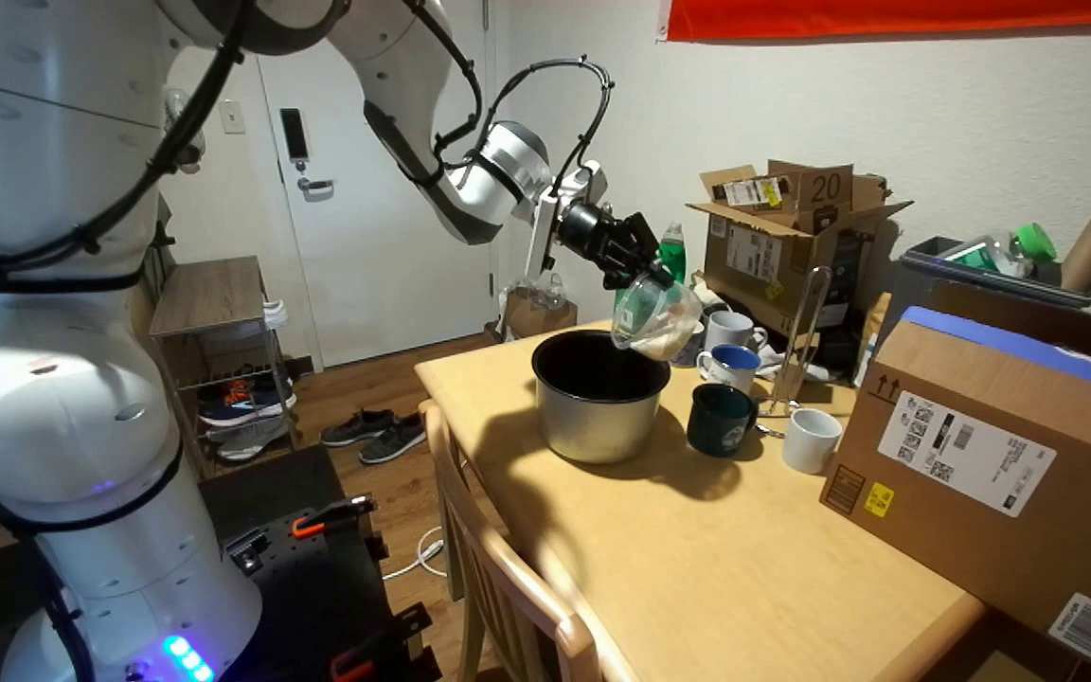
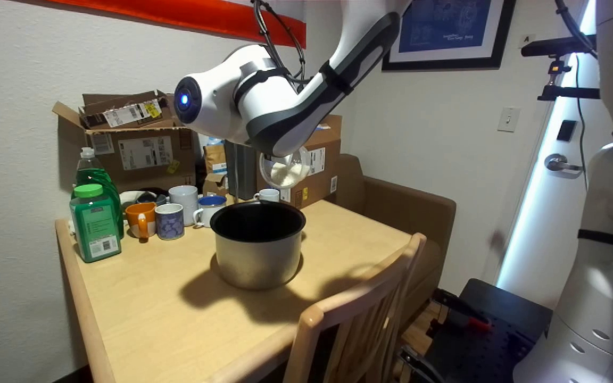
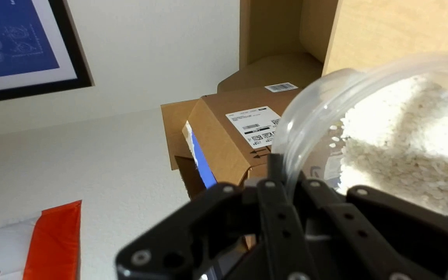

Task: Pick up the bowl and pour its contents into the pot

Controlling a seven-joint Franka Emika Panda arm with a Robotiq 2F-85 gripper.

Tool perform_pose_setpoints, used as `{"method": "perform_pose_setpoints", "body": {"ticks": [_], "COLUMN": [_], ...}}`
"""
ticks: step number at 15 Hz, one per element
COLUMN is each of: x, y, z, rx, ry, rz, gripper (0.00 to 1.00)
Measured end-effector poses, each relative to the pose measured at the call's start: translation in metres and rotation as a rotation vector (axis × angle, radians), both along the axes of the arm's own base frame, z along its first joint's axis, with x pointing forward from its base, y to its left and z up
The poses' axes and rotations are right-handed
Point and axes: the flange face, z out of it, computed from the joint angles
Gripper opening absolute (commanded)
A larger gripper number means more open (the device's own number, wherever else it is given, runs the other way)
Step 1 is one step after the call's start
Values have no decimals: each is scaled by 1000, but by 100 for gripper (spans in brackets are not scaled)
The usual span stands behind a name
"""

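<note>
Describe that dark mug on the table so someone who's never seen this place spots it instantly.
In an exterior view, find the pale wooden table, then the big silver pot on it. Just right of the pot there stands the dark mug. Unlike the nearby white mug, it is very dark with a pale round emblem.

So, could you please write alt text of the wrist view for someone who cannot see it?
A black gripper holds a clear bowl of white rice by its rim. Beyond are a cardboard box, pale wall and framed blue picture.
</note>
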Motion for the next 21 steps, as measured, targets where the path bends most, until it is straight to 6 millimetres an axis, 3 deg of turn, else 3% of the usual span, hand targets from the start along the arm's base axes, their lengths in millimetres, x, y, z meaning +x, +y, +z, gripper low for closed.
{"method": "perform_pose_setpoints", "body": {"ticks": [21], "x": [3], "y": [8], "z": [-21], "rx": [-126], "ry": [-98], "rz": [-20], "gripper": [3]}}
